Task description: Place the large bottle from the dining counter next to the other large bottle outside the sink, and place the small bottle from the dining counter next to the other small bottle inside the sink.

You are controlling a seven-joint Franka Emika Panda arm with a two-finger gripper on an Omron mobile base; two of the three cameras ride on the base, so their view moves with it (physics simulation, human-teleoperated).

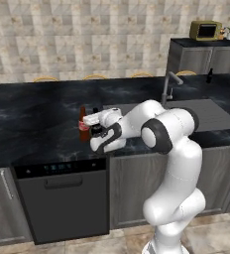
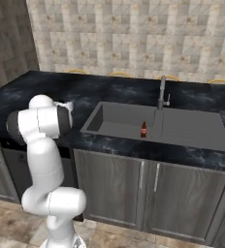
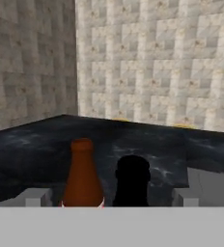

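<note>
Large bottle is seen bottom-center in the hand view, beside the other large bottle; lower halves are cut off. Gripper is spread wide, nothing held, bare counter leftward.

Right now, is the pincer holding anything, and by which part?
Nothing is held: the pincer stands open around the brown bottle, which stands beside the black bottle.

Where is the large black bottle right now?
In the hand view the large bottle stands upright on the counter, close beside the other large bottle, left of the sink.
</note>
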